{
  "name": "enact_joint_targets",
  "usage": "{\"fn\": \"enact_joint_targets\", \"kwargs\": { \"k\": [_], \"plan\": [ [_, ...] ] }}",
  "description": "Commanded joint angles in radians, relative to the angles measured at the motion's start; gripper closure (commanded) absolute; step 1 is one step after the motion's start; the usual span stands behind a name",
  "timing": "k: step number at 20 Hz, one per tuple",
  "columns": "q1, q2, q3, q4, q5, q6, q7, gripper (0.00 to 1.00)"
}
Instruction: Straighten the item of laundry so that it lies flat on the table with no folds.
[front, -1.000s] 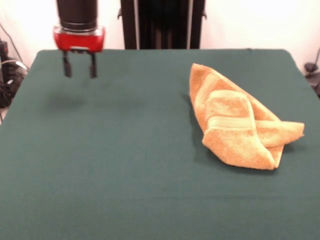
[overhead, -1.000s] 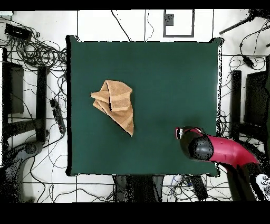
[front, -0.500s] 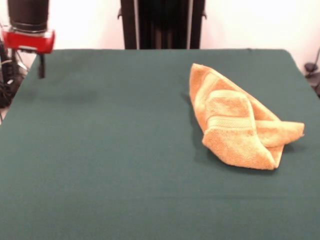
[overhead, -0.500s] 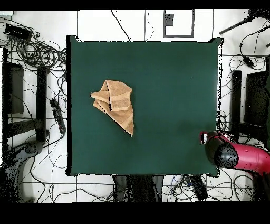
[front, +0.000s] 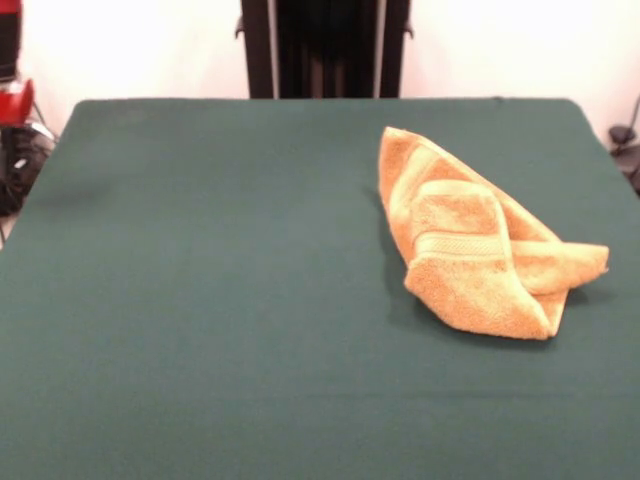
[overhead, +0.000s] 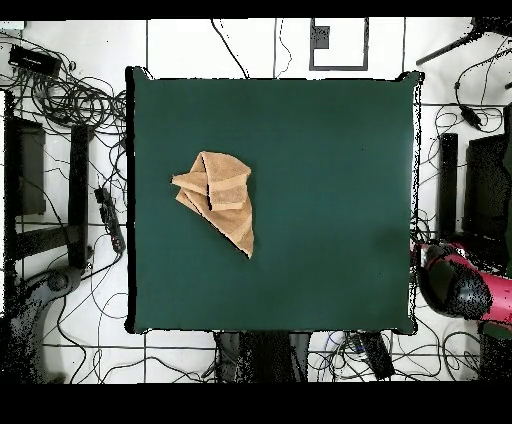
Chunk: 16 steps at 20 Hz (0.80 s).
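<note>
In the front view, your small orange-tan terry-cloth towel (front: 480, 250) is lying bunched and doubled over at about three o'clock on the dark green cloth-covered surface (front: 220, 300). It is looking soft, light and limp, so take a loose outer corner.

In the overhead view, the red and black gripper (overhead: 455, 285) is sitting off the surface's four o'clock edge, well apart; you cannot tell the fingers' state.

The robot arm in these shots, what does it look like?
Only its end shows: a rounded black link on a red, glossy casing past the table's edge overhead, and a red sliver at the front view's border. Its gripper is partly visible.
</note>
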Motion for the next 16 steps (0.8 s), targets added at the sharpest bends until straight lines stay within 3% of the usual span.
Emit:
{"fn": "enact_joint_targets", "kwargs": {
  "k": [1,8,16],
  "plan": [
    [-0.028,0.089,0.211,-0.118,-0.070,0.155,-0.464,0.00],
    [-0.117,0.134,0.300,-0.189,-0.033,0.245,-0.644,0.00],
    [-0.155,0.166,0.345,-0.275,-0.023,0.283,-0.774,0.00]
  ]
}}
